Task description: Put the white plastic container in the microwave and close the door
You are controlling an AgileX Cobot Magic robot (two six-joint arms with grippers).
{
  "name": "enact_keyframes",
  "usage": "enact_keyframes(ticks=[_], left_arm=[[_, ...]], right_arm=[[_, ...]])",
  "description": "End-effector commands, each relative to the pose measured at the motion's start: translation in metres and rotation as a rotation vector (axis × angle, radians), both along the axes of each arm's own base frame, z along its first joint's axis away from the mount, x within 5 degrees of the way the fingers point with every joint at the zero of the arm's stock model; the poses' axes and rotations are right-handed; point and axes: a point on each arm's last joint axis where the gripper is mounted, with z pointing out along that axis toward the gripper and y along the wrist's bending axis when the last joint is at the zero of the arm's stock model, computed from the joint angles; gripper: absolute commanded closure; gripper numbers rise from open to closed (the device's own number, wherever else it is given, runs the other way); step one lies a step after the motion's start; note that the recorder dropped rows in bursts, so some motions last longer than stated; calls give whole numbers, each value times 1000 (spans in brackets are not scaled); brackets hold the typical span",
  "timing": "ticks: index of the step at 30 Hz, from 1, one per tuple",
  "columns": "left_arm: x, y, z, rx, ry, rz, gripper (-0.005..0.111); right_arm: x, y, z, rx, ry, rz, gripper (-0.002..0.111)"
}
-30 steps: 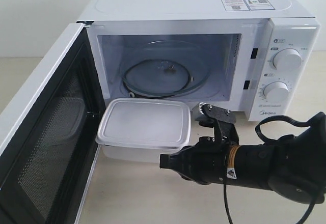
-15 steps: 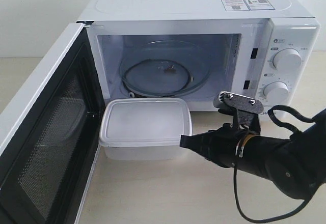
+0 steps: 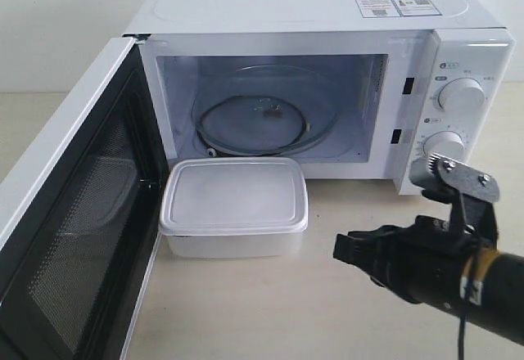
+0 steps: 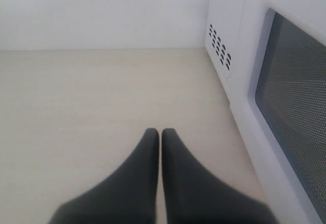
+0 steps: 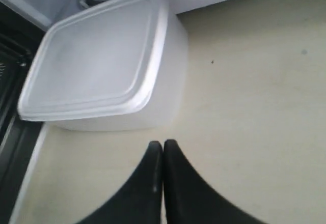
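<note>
The white plastic container (image 3: pixel 235 206) (image 5: pixel 99 66) rests lidded on the table just in front of the microwave (image 3: pixel 327 74) opening. The door (image 3: pixel 70 213) hangs wide open at the left, mesh window facing in. Inside, the glass turntable (image 3: pixel 258 121) is bare. My right gripper (image 3: pixel 342 248) (image 5: pixel 163 145) is shut and empty, a short way to the right of the container, not touching it. My left gripper (image 4: pixel 160 132) is shut and empty above bare table, beside the door's outer face (image 4: pixel 293 107); it does not show in the exterior view.
Two round dials (image 3: pixel 461 96) sit on the microwave's right panel, just above my right arm (image 3: pixel 458 282). Stickers (image 3: pixel 393 6) lie on its top. A pale wall stands behind the table.
My right gripper has drawn back to the right, away from the container, which has settled square on the table in front of the opening.
</note>
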Motion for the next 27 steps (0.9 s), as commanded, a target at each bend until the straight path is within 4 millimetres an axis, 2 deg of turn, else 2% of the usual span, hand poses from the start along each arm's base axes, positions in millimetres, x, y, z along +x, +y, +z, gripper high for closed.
enact_keyframes(ticks=[1, 4, 8, 14, 18, 23, 27], left_arm=[[0, 0, -1, -13, -2, 2, 102], [0, 0, -1, -13, -2, 2, 102], [0, 0, -1, -13, -2, 2, 102], [0, 0, -1, -13, -2, 2, 102], [0, 0, -1, -13, -2, 2, 102], [0, 0, -1, -13, -2, 2, 102], [0, 0, -1, -13, -2, 2, 102]], right_arm=[[-23, 2, 2, 190, -47, 79, 108], [-29, 11, 4, 305, -91, 124, 108], [-34, 28, 0, 449, -67, 83, 108], [-44, 46, -27, 532, 112, -70, 108], [-36, 63, -36, 577, 135, -142, 108], [-21, 99, -31, 679, 156, -38, 108], [-9, 118, -34, 626, 204, -45, 108]])
